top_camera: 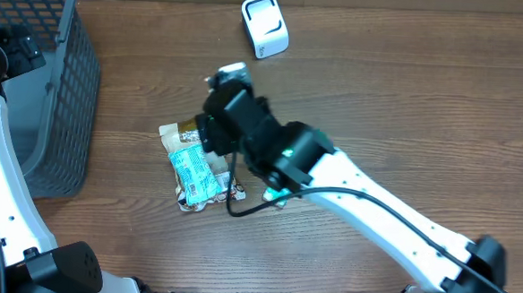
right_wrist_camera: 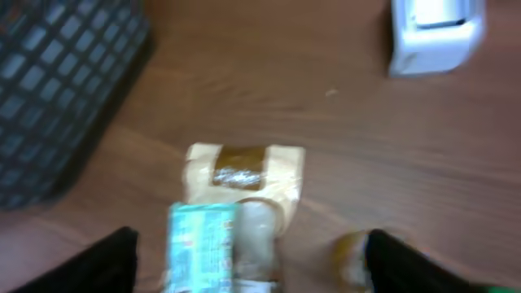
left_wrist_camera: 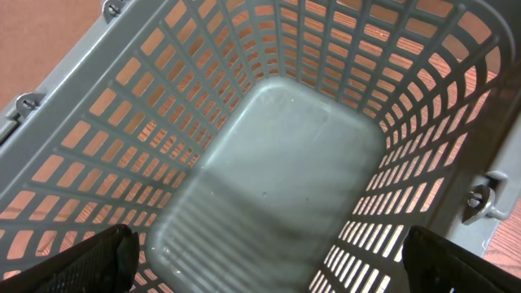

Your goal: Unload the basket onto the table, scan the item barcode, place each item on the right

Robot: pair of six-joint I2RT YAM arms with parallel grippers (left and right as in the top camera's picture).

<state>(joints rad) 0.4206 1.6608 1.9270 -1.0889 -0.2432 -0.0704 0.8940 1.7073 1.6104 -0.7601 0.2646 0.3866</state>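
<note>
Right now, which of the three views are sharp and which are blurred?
Overhead: sharp and evenly lit; the grain of the table and the snack packet read clearly. Left wrist: the mesh of the basket is fairly crisp, its floor too. Right wrist: soft throughout; snack packet and white scanner blurred, no print legible.

snack packet (right_wrist_camera: 240, 203) on table (right_wrist_camera: 285, 81) between spread jaws | basket (right_wrist_camera: 57, 89) upper left | white scanner (right_wrist_camera: 435, 32) upper right

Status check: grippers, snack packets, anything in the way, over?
Left gripper open over basket. Right gripper open above snack packets, not gripping. Packets lying on table, apart from scanner. Bare table between them.
</note>
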